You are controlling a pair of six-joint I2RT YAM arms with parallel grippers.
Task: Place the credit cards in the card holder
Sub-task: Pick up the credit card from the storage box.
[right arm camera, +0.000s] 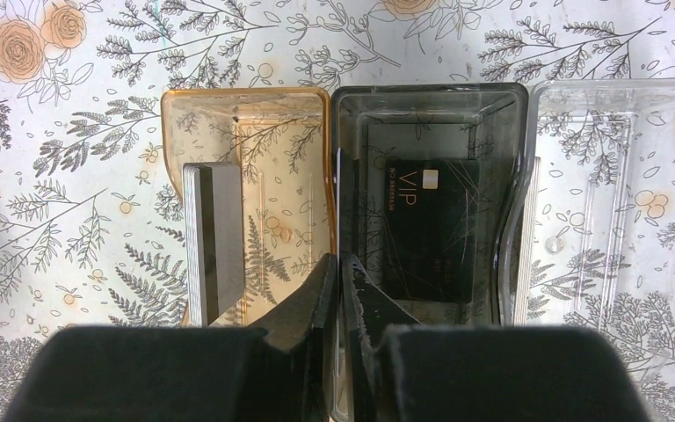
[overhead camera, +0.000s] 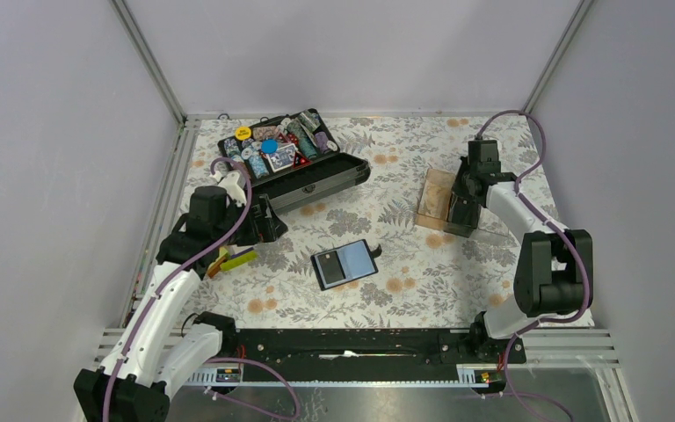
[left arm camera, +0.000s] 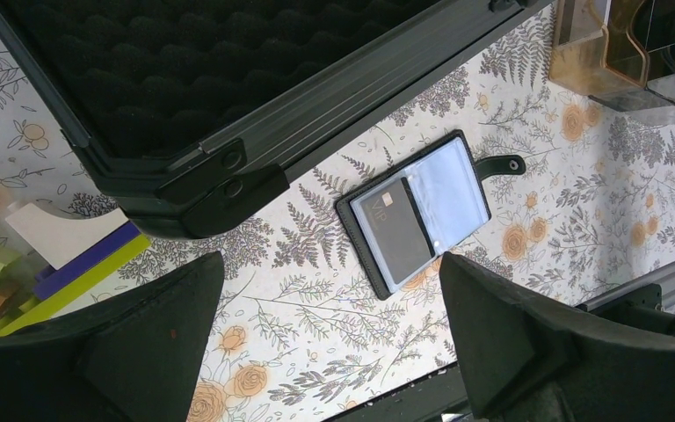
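Bare tablecloth (overhead camera: pixel 404 255) around the open card holder (overhead camera: pixel 344 265); chip case (overhead camera: pixel 330 180) beyond (well apart), tray (overhead camera: pixel 435 198) right.

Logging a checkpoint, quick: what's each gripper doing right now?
Left gripper: open, empty.
Right gripper: shut above the tinted clear plastic trays; any grip cannot be told.

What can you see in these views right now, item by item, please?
chip case: one, black, open, far left of centre
poker chips: many, mixed colours, inside the chip case
card holder: one, black, open, mid-table
dark VIP card: one, in a card holder pocket
toy blocks: small pile, white, purple, yellow-green, beside the left gripper
acrylic tray: one, amber, smoky and clear compartments, right side
grey card stack: one, upright in the amber compartment
black VIP card: one, in the smoky compartment
left gripper: black, open, near the chip case
right gripper: black, fingers together, over the tray
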